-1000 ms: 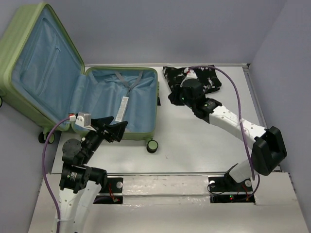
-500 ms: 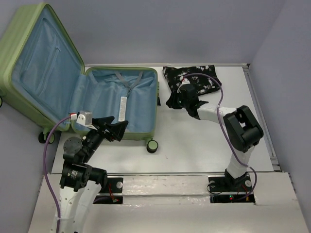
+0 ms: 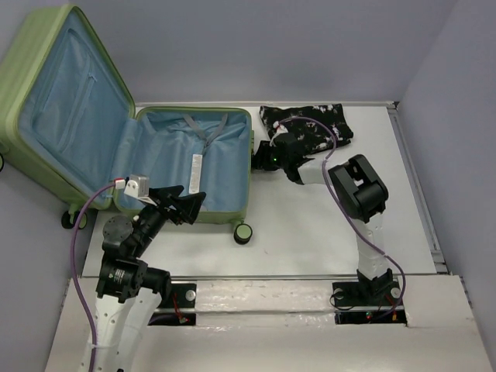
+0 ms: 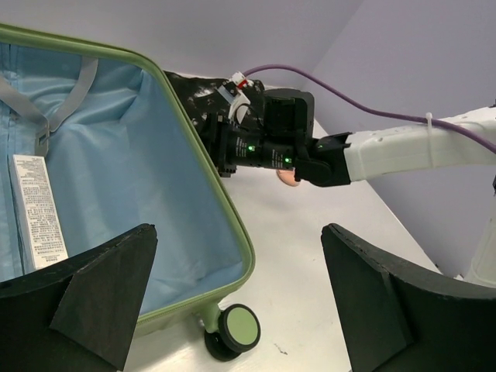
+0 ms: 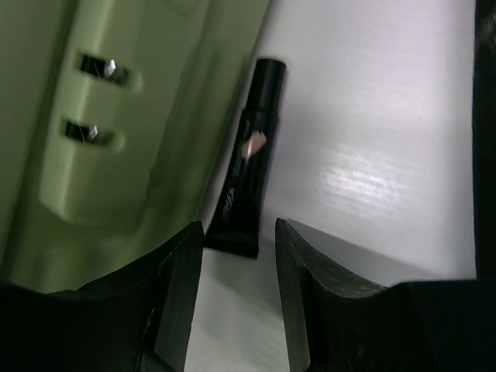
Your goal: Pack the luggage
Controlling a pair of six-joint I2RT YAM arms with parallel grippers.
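The luggage lies open on the table, its lid leaning up at the left and its blue lining showing; it also shows in the left wrist view. My right gripper is low at the luggage's right side. In the right wrist view it is open, its tips on either side of the near end of a black tube that lies on the table against the green shell. My left gripper is open and empty above the luggage's near edge.
A folded black-and-white garment lies at the back, behind my right gripper. A white box and grey straps lie inside the luggage. A black-and-green wheel sticks out at its near corner. Walls close in on the left and right.
My right arm has swung left from the garment, and its gripper has come down beside the luggage's right side at the black tube. My left arm has barely moved.
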